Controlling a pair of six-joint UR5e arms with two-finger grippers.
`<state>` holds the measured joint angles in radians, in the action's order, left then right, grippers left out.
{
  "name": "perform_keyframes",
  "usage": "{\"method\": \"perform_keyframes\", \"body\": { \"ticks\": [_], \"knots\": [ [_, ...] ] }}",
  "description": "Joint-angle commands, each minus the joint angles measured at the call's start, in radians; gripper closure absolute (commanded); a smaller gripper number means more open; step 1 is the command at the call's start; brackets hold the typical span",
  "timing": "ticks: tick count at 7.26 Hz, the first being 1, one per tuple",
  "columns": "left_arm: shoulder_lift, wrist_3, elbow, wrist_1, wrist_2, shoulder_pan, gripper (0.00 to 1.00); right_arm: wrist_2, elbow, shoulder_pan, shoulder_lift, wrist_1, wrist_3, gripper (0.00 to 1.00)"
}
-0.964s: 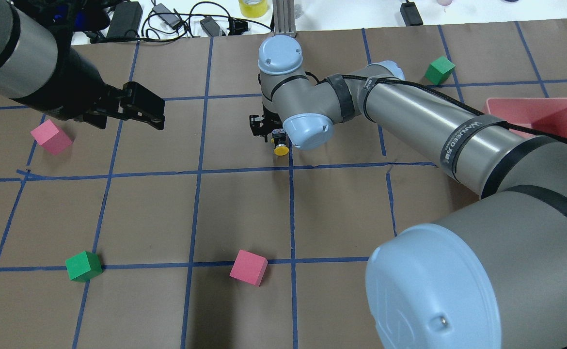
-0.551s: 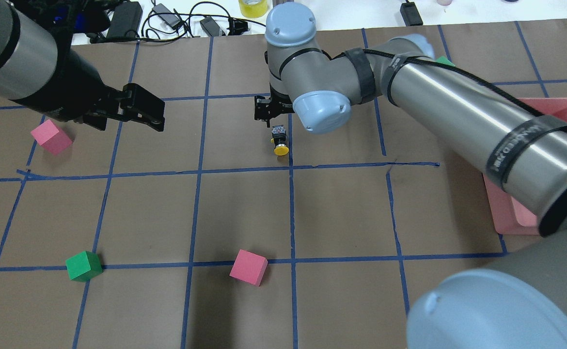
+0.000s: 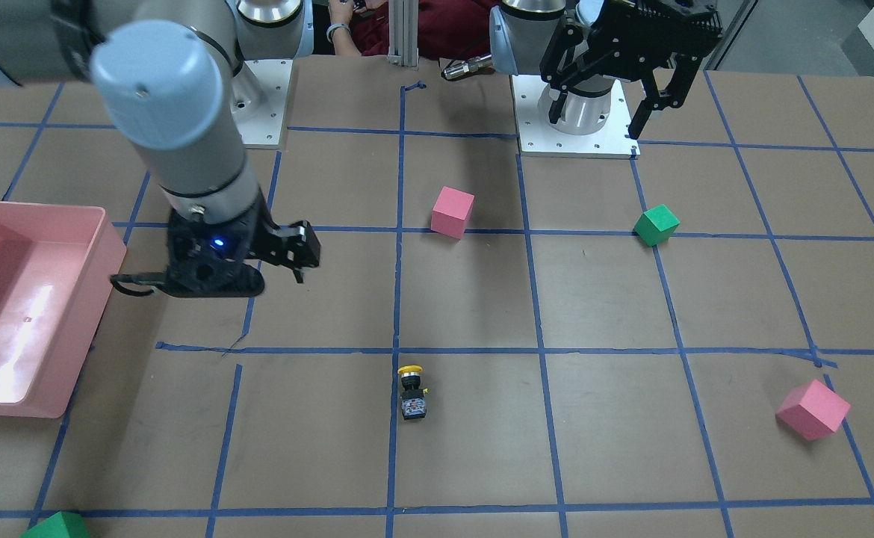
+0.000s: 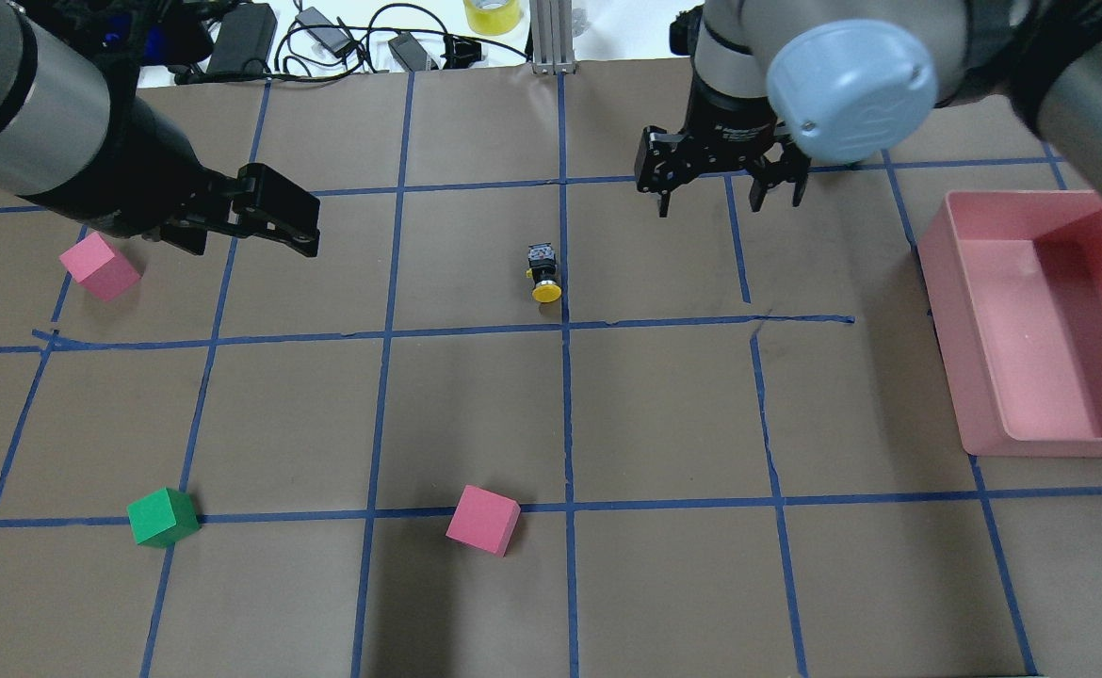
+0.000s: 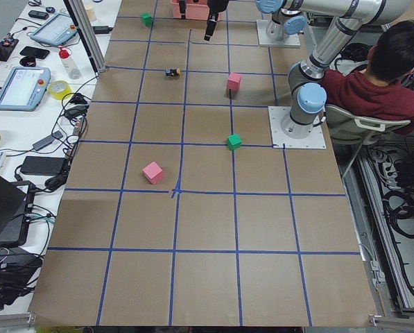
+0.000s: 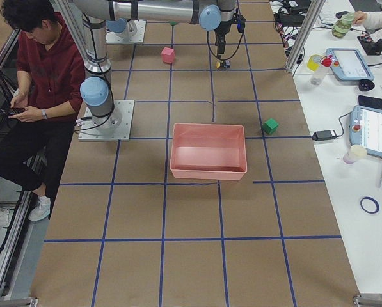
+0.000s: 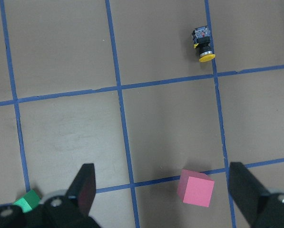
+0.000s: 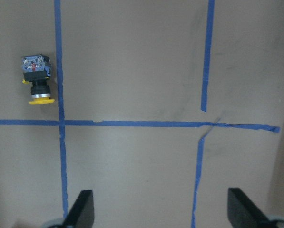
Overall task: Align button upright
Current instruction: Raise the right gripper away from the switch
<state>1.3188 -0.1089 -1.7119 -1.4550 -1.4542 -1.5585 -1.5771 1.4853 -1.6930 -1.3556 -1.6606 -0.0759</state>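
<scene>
The button point(image 4: 543, 273) lies on its side on the brown paper table point(image 4: 476, 405), its round yellow cap pointing to the near edge and its grey-white contact block to the far edge, with the black body between them. It sits just left of a blue tape line point(image 4: 567, 414) that runs near to far, a little beyond where that line crosses another. The end of the block shows small red and blue marks; nothing on it can be read. White lettering on the body of the right gripper point(image 4: 716, 200) is too small to make out.

The right gripper hangs to the far right of the button, well apart from it, its jaws spread wide with nothing between them. The left gripper point(image 4: 314, 231) hovers well to the left, its jaws also parted wide and empty. A pink cube point(image 4: 99, 266) lies left of it, and a pink bin point(image 4: 984, 377) stands at the right
</scene>
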Motion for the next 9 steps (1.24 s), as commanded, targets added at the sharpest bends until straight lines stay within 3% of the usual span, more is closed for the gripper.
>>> {"method": "perform_keyframes", "body": {
  "ticks": [1,9],
  "knots": [
    [-0.004,0.0,0.0,-0.01,0.0,0.0,0.0,-0.09,0.001,0.045,-0.056,0.07,0.158,0.0],
    [-0.006,-0.002,0.0,-0.015,0.0,0.002,0.0,-0.077,0.001,0.072,-0.062,0.059,0.17,0.0]
  ]
}}
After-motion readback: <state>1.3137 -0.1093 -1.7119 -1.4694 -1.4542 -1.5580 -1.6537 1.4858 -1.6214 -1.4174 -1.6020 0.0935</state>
